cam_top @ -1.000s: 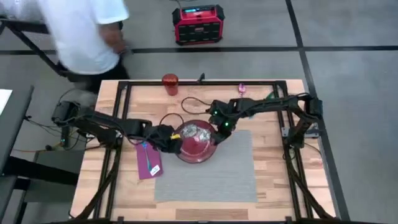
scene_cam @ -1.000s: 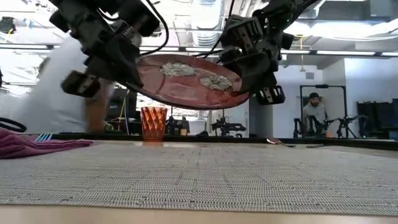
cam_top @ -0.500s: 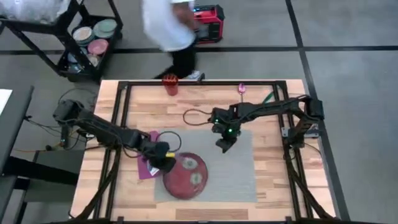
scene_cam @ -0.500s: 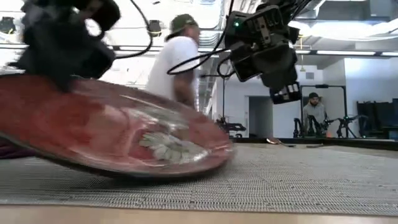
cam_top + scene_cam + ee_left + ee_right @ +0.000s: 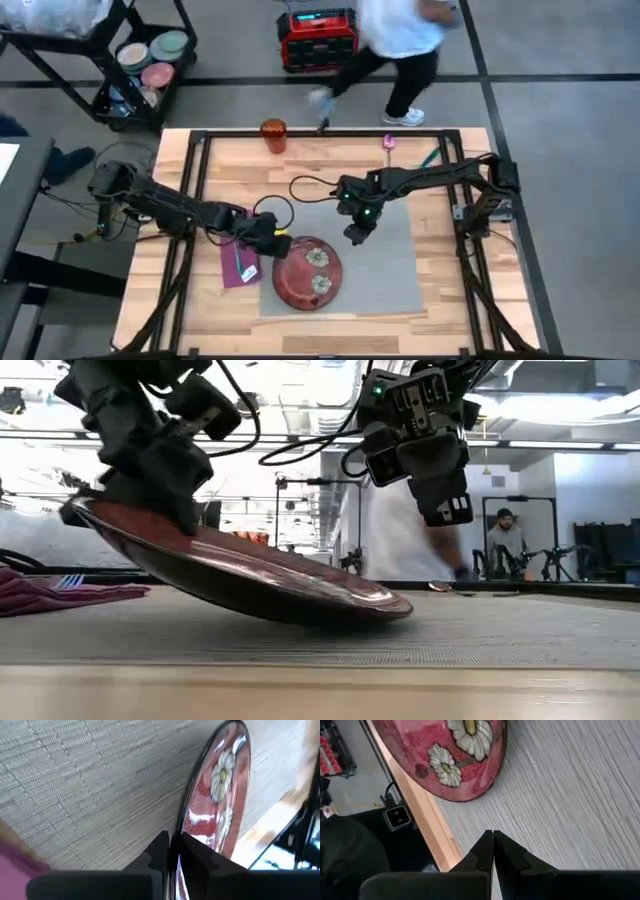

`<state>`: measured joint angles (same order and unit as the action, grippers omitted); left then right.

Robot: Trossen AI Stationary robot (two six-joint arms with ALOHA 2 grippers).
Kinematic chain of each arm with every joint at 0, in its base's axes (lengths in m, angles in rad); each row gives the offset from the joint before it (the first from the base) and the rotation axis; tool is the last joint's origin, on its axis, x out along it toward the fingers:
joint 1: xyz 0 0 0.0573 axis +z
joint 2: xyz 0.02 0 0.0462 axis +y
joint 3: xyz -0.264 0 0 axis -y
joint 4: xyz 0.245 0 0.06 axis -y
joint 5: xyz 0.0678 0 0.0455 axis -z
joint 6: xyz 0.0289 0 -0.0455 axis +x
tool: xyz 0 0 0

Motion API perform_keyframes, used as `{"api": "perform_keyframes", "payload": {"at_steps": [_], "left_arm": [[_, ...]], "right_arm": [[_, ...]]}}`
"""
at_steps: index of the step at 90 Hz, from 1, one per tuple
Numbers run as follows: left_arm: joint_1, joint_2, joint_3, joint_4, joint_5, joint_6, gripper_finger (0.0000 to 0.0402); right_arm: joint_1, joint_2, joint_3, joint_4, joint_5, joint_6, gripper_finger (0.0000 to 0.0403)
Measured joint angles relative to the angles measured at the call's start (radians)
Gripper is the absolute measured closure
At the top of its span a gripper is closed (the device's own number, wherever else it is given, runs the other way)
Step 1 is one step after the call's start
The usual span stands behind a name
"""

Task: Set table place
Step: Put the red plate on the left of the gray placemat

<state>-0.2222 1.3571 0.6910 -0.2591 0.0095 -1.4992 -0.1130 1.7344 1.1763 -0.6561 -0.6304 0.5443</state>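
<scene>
Plate [image 5: 307, 274] is now on the grey placemat [image 5: 390, 270], near-left part of it, close to the front edge of the table [image 5: 440, 330]. High view: half a second ago the mat sat further toward the near edge and the plate lay inside its left border; both have shifted. Left gripper [image 5: 274, 246] sits at the plate's far-left rim, just beside the purple napkin [image 5: 238, 262]. Right gripper [image 5: 353, 236] hangs over the mat, well clear of the plate, having let go after the earlier two-arm carry. Orange cup [image 5: 273, 134] stands at the far edge, pink utensil [image 5: 389, 143] and teal utensil [image 5: 430, 156] also back there, untouched. A person walks past behind the table.

Low view: plate [image 5: 240, 575] is tilted, right edge touching the mat [image 5: 480, 640], left edge held up by the left gripper [image 5: 150, 495]. Not flat yet. Right gripper [image 5: 445, 510] is well above the mat.

Left wrist view: fingers [image 5: 197, 852] closed tight on the plate's rim [image 5: 212, 795], pinching it edge-on.

Right wrist view: fingers [image 5: 480, 852] pressed together, holding nothing; plate [image 5: 447, 755] lies beyond, apart from them.

My read: plate placement is nearly done, just needs lowering and release. Cup, napkin and utensils are left to place.
</scene>
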Motion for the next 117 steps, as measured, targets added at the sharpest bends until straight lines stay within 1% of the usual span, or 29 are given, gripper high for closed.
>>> {"api": "perform_keyframes", "payload": {"at_steps": [18,28,50,56,62,67,73,85,94,99,108,117], "left_arm": [[-0.001,0.000,0.000,-0.096,-0.002,-0.021,0.0356],[-0.001,0.000,0.001,-0.146,-0.001,-0.002,0.0350],[-0.001,-0.001,0.001,-0.117,0.002,0.046,0.0321],[-0.001,-0.002,0.001,-0.100,0.024,0.042,0.0314],[-0.008,-0.004,0.003,-0.070,0.078,0.045,0.0310],[-0.029,-0.013,0.008,-0.082,0.115,0.057,0.0307],[-0.057,-0.015,0.022,-0.090,0.124,0.058,0.0307],[-0.092,-0.023,0.023,-0.099,0.114,-0.002,0.0306],[-0.098,-0.023,0.022,-0.166,0.099,-0.038,0.0306],[-0.098,-0.023,0.022,-0.175,0.098,-0.056,0.0306],[-0.119,-0.032,0.022,-0.162,0.093,-0.092,0.0306],[-0.163,-0.034,0.022,-0.101,0.091,-0.116,0.0306]], "right_arm": [[0.001,0.000,0.000,0.000,-0.001,0.009,0.0403],[0.002,0.000,0.000,-0.002,-0.002,0.010,0.0403],[0.002,0.000,-0.001,0.012,-0.001,0.000,0.0403],[0.002,0.000,-0.011,0.042,-0.001,-0.002,0.0403],[0.001,0.001,-0.026,0.050,-0.001,0.009,0.0403],[0.001,0.002,-0.036,0.049,-0.003,0.020,0.0403],[0.001,0.002,-0.044,0.048,-0.016,0.030,0.0403],[0.001,0.002,-0.060,0.070,-0.022,0.029,0.0403],[0.001,0.001,-0.086,0.115,-0.024,0.026,0.0403],[0.001,0.002,-0.105,0.155,-0.027,0.023,0.0403],[-0.003,0.002,-0.127,0.192,-0.030,-0.009,0.0403],[-0.014,0.001,-0.127,0.222,-0.028,-0.077,0.0403]]}}
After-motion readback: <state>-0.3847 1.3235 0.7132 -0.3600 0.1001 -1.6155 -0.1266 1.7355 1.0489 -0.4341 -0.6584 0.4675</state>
